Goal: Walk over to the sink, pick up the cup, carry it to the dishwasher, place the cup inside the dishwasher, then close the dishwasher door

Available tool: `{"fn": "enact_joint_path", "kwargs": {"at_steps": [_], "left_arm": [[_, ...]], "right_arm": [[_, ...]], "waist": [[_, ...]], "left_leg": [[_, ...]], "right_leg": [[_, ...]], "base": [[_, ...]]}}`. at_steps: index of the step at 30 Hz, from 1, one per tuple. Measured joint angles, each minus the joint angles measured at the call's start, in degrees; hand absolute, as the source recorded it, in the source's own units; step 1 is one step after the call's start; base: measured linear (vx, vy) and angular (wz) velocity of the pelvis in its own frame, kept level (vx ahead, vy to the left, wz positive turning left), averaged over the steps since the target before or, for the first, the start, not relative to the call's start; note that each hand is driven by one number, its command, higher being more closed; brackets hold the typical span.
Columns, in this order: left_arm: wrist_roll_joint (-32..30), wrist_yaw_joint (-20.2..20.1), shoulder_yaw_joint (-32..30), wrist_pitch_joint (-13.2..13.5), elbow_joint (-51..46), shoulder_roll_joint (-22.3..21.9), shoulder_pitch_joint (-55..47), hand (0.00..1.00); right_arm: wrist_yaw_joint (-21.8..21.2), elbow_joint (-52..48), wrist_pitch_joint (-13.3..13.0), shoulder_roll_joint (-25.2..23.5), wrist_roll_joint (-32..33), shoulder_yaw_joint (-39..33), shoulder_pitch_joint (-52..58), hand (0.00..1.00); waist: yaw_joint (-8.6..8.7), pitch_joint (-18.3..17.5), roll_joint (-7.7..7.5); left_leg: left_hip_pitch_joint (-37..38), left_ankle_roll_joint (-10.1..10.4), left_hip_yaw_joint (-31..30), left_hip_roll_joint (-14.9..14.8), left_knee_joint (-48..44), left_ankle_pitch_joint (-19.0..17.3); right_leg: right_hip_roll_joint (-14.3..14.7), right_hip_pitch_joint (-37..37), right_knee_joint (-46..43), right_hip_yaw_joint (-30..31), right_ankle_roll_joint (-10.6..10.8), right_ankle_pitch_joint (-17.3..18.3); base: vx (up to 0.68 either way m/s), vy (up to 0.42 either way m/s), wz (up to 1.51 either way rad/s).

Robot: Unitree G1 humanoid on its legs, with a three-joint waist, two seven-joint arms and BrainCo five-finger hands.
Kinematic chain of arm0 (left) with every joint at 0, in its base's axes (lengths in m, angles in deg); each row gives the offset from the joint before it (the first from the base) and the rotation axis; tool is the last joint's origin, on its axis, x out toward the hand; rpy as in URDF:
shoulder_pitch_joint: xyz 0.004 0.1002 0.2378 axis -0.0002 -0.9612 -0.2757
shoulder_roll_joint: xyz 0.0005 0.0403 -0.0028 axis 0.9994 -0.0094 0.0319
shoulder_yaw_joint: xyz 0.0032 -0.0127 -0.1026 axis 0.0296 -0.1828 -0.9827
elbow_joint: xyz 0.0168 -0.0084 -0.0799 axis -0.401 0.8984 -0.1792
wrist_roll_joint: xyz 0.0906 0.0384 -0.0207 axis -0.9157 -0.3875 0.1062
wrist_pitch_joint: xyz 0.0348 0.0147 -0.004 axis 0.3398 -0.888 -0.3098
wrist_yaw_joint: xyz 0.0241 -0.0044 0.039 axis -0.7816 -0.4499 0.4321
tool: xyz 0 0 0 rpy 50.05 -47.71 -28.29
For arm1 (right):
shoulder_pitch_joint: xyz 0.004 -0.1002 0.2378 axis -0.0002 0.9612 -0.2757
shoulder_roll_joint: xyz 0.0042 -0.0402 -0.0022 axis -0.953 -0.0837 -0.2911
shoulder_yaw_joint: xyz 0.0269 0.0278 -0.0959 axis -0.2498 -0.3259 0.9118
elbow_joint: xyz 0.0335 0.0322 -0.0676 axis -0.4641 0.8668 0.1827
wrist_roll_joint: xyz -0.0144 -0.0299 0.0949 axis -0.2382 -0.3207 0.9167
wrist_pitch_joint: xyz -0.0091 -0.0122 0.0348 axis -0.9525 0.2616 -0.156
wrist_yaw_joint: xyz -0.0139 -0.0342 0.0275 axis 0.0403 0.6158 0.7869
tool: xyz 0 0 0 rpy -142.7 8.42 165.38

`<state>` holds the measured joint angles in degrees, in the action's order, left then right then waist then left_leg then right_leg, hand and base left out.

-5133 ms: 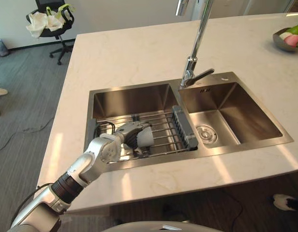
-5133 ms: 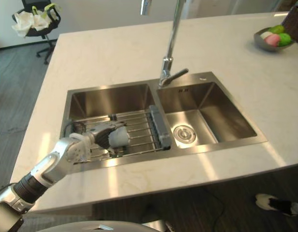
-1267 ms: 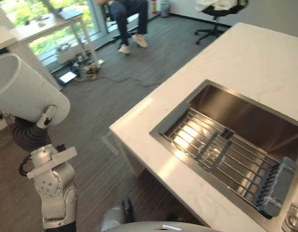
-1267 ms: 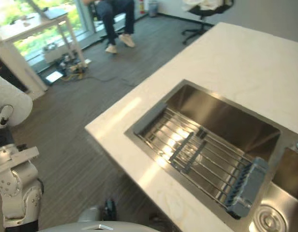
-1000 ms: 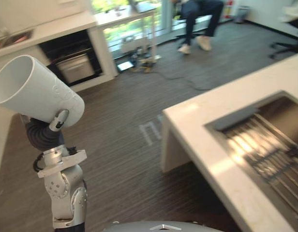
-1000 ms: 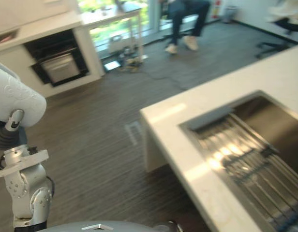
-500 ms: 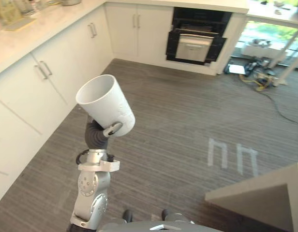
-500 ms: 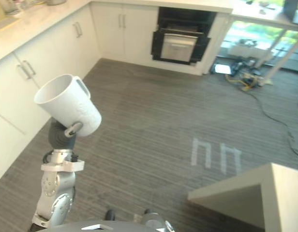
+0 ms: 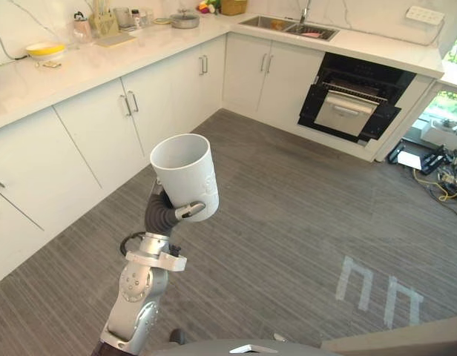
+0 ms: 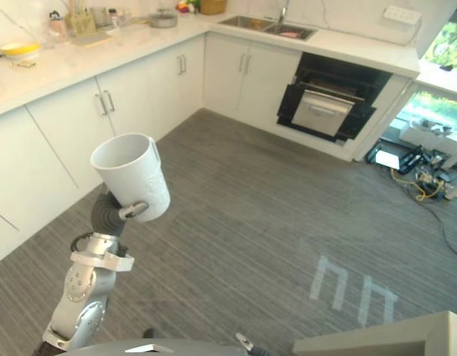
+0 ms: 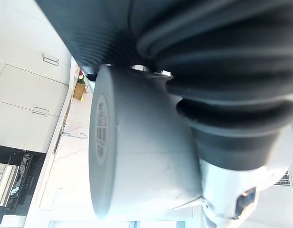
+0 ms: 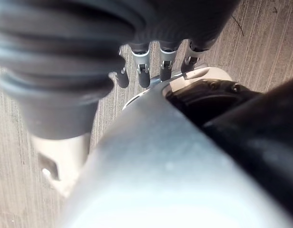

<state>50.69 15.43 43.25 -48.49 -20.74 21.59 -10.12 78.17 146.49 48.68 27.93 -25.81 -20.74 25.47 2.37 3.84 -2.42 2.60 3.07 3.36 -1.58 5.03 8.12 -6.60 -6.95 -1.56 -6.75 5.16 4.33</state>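
A white cup [image 9: 187,175] stands nearly upright with its mouth up, raised in front of me above the grey floor. My left hand [image 9: 164,215] is shut on it from below, one finger [image 10: 133,211] hooked over its lower wall. The left wrist view looks at the cup's base [image 11: 137,156] past the dark cover. The dishwasher [image 9: 354,104] is a black opening in the far cabinets, its door down and a silver rack showing. My right hand [image 12: 144,66] hangs low over the floor, fingers straight and holding nothing.
White cabinets [image 9: 110,126] line the left and far walls under a counter [image 9: 102,55] with a yellow bowl [image 9: 44,50] and a second sink [image 9: 288,28]. Cables [image 9: 444,174] lie at far right. White tape marks [image 9: 380,289] cross the floor. The island's corner [image 10: 406,337] sits bottom right.
The camera has swung on along the kitchen cabinets, and the dishwasher now lies at upper right. The cup stays in my left hand and has come more upright.
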Motion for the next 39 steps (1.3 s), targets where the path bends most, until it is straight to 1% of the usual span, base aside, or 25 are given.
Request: {"fn": "enact_joint_path", "kwargs": {"at_steps": [6,11,12,14,16,17,19,20,21,22,23,24,25,26,27,29,30,31,32,33,34,35,36,37,39], "left_arm": [[0.1,0.8,-0.7,0.6,0.0,-0.4,0.7,1.00],[0.3,1.7,-0.4,2.4,0.1,-1.9,2.0,1.00],[0.3,1.7,-0.4,2.8,0.0,-2.7,2.0,1.00],[1.0,1.7,-0.5,2.9,-0.8,-4.4,1.8,1.00],[1.4,1.5,-1.1,3.0,-2.8,-5.6,1.4,1.00],[1.6,0.5,-2.4,3.3,-3.4,-6.4,0.8,1.00],[2.0,-1.0,-4.5,3.5,-3.5,-6.8,-0.2,1.00],[2.5,-2.1,-6.7,4.1,-3.7,-7.0,-1.5,1.00],[2.5,-2.3,-7.6,4.1,-4.2,-7.2,-2.3,1.00],[2.6,-2.3,-9.0,4.2,-5.3,-7.4,-3.9,1.00],[2.6,-2.3,-9.8,4.2,-5.5,-7.7,-4.8,1.00],[2.7,-2.1,-10.4,4.2,-5.4,-8.3,-5.1,1.00],[2.7,-2.2,-11.5,4.2,-5.6,-9.4,-4.3,1.00],[2.8,-2.2,-11.7,4.1,-5.7,-9.6,-4.2,1.00],[3.5,-2.3,-12.6,3.8,-5.5,-9.6,-4.3,1.00],[4.1,-2.4,-13.0,2.1,-4.5,-8.7,-4.4,1.00],[4.3,-3.3,-12.2,0.8,-4.1,-7.4,-4.4,1.00],[4.8,-4.0,-11.6,0.6,-4.3,-7.2,-4.4,1.00],[4.8,-5.0,-11.2,0.5,-4.7,-7.0,-4.3,1.00],[4.8,-6.0,-10.3,0.0,-5.3,-6.5,-4.3,1.00],[4.7,-6.4,-8.4,-0.2,-5.4,-6.2,-4.3,1.00],[4.5,-6.4,-7.7,-0.2,-5.4,-6.0,-4.1,1.00],[4.3,-6.2,-6.5,-0.2,-5.4,-5.9,-3.8,1.00],[3.9,-5.9,-4.9,0.0,-4.6,-5.8,-2.6,1.00],[3.5,-5.9,-1.9,-0.2,-1.9,-5.3,0.9,1.00]], "right_arm": [[0.0,-0.6,-1.1,-0.6,0.2,0.0,1.3,0.00],[1.4,-3.8,-3.9,-1.8,1.2,0.0,4.2,0.00],[1.5,-5.0,-4.6,-2.0,1.2,0.0,4.8,0.00],[1.5,-7.5,-5.0,-1.6,1.2,0.0,5.6,0.00],[1.6,-9.3,-5.1,-1.1,1.3,0.0,5.9,0.00],[1.7,-9.0,-5.5,-0.4,1.9,-0.2,5.4,0.00],[1.7,-9.0,-5.7,-0.1,2.3,-0.1,4.9,0.00],[1.3,-8.9,-6.1,0.0,2.2,0.0,3.2,0.00],[1.2,-8.9,-6.5,0.0,2.1,0.0,2.3,0.00],[0.7,-8.9,-7.6,0.2,2.1,-0.1,0.6,0.00],[0.6,-8.8,-8.0,0.1,1.9,0.0,0.0,0.00],[0.1,-8.8,-8.8,0.0,0.8,0.3,-0.4,0.00],[-0.9,-7.6,-9.0,0.4,-0.1,0.9,-1.2,0.00],[-1.4,-6.5,-9.1,0.5,-0.1,1.2,-1.9,0.00],[-1.9,-4.1,-10.6,0.1,-0.2,1.2,-2.2,0.00],[-2.7,-2.0,-13.8,-1.3,-0.8,0.4,-1.9,0.00],[-2.6,-2.3,-15.0,-2.3,-0.8,-0.5,-0.8,0.00],[-2.4,-2.5,-15.2,-2.5,-0.8,-0.6,-0.5,0.00],[-1.8,-3.4,-15.4,-2.9,-0.8,-0.8,-0.4,0.00],[-0.4,-4.9,-15.5,-3.0,-0.6,-1.1,-0.1,0.00],[0.4,-5.8,-15.4,-2.3,-0.6,-1.2,0.2,0.00],[0.7,-6.7,-15.3,-2.3,-0.6,-1.3,0.6,0.00],[1.2,-8.3,-15.4,-2.4,0.0,-1.4,1.1,0.00],[1.4,-9.7,-15.3,-2.7,0.3,-1.7,1.2,0.00],[1.6,-12.0,-15.3,-4.3,1.6,-4.5,1.6,0.00]], "waist": [[0.80,-0.4,-0.40],[1.10,-1.6,-0.85],[0.91,-1.5,-1.03],[0.59,-0.6,0.07],[-0.14,0.7,1.10],[-0.93,1.9,1.63],[-1.43,2.2,2.61],[-1.79,2.3,2.79],[-1.98,2.5,3.25],[-2.60,3.3,4.42],[-3.22,3.5,4.86],[-4.34,3.7,5.37],[-4.79,4.5,6.88],[-5.05,4.6,6.58],[-5.98,4.6,5.24],[-5.55,4.5,2.58],[-5.38,3.7,0.28],[-5.53,3.3,-0.32],[-5.54,3.2,-0.82],[-4.77,3.3,-1.44],[-3.82,3.6,-0.81],[-3.59,3.7,-0.43],[-3.13,3.7,-0.17],[-2.34,3.6,0.01],[-0.99,3.6,0.28]], "left_leg": [[-0.2,0.4,0.0,0.0,0.0,-0.7],[-1.5,0.4,-0.1,-0.5,-2.2,-2.9],[-4.2,0.4,-0.1,-0.9,-9.0,-6.6],[-10.1,0.0,0.8,-2.9,-25.2,-12.7],[-16.9,-0.4,4.0,-6.5,-42.1,-13.5],[-19.5,1.4,4.2,-8.4,-48.5,-14.2],[-19.6,1.5,4.7,-7.5,-46.4,-17.4],[-19.5,1.2,5.1,-5.3,-38.2,-17.5],[-19.4,2.0,5.1,-4.6,-33.6,-16.7],[-19.4,3.4,4.1,-3.8,-25.6,-12.9],[-19.2,4.6,3.7,-3.7,-24.4,-10.3],[-18.9,5.5,2.4,-2.1,-26.1,-9.9],[-20.8,4.8,0.2,-1.5,-32.1,-15.5],[-21.8,3.4,-0.1,-1.2,-34.8,-17.6],[-22.2,-0.1,0.0,0.4,-38.0,-19.4],[-19.7,-5.5,2.3,2.9,-36.9,-19.5],[-17.2,-7.5,4.0,5.4,-35.3,-20.3],[-16.3,-7.9,4.7,6.1,-34.5,-20.7],[-14.6,-8.3,5.5,7.2,-32.9,-21.0],[-11.3,-8.6,5.4,8.8,-29.6,-21.1],[-7.2,-8.7,5.0,9.6,-25.2,-20.9],[-5.0,-9.0,4.4,9.7,-23.0,-20.4],[-2.0,-9.8,3.5,9.7,-19.5,-19.3],[1.4,-10.0,2.3,9.4,-15.7,-18.5],[4.5,-9.4,0.7,8.5,-12.1,-18.3]], "right_leg": [[0.3,0.4,0.4,1.4,-0.1,-0.1],[1.2,1.1,-1.3,3.3,-0.8,1.7],[1.5,1.2,-3.1,3.6,-1.2,2.9],[2.7,0.9,-7.6,2.7,-1.8,5.2],[3.8,0.0,-10.0,1.6,-3.1,7.6],[4.8,-2.0,-9.7,1.6,-4.5,9.0],[4.7,-3.5,-10.3,1.8,-4.5,10.2],[3.8,-3.7,-10.9,2.7,-3.8,11.1],[3.5,-3.6,-10.9,3.3,-3.7,11.3],[3.2,-3.9,-9.9,5.0,-3.5,11.5],[2.9,-4.5,-8.5,6.3,-3.5,11.6],[2.8,-6.3,-4.8,9.0,-3.9,11.9],[4.3,-6.7,-9.2,9.8,-2.4,13.1],[4.5,-6.0,-12.6,10.2,-2.3,12.9],[4.1,-5.4,-17.3,9.6,-1.5,14.9],[0.8,-4.1,-24.0,9.5,1.9,16.5],[-2.4,-0.9,-31.2,9.1,5.7,15.9],[-3.4,0.6,-34.8,9.0,7.8,15.0],[-5.3,3.5,-40.8,8.5,11.1,12.3],[-7.8,6.5,-47.5,6.3,10.2,5.7],[-8.6,9.4,-53.4,5.7,6.9,-0.1],[-8.3,11.0,-55.8,5.1,5.3,1.4],[-7.3,13.3,-58.1,3.3,2.8,4.7],[-5.4,16.7,-57.7,0.6,0.6,8.6],[-2.7,22.6,-51.8,-4.6,-2.1,12.1]], "base": [[0.00,-0.002,-0.05],[0.05,-0.020,0.02],[0.12,-0.049,0.07],[0.07,-0.047,0.19],[-0.02,-0.033,0.23],[-0.01,0.001,0.03],[0.06,0.050,-0.02],[0.09,0.103,-0.14],[0.11,0.199,-0.45],[0.09,0.207,-0.58],[0.18,0.298,-0.72],[0.25,0.256,-0.55],[0.28,0.220,-0.45],[0.36,0.154,-0.39],[0.37,0.160,-0.35],[0.37,0.178,-0.19],[0.30,0.148,-0.15],[0.30,0.142,-0.28],[0.29,0.168,-0.21],[0.36,0.205,-0.19],[0.37,0.206,-0.10],[0.27,0.133,-0.14],[0.33,0.144,-0.11],[0.33,0.126,-0.03],[0.40,0.086,0.26]]}}
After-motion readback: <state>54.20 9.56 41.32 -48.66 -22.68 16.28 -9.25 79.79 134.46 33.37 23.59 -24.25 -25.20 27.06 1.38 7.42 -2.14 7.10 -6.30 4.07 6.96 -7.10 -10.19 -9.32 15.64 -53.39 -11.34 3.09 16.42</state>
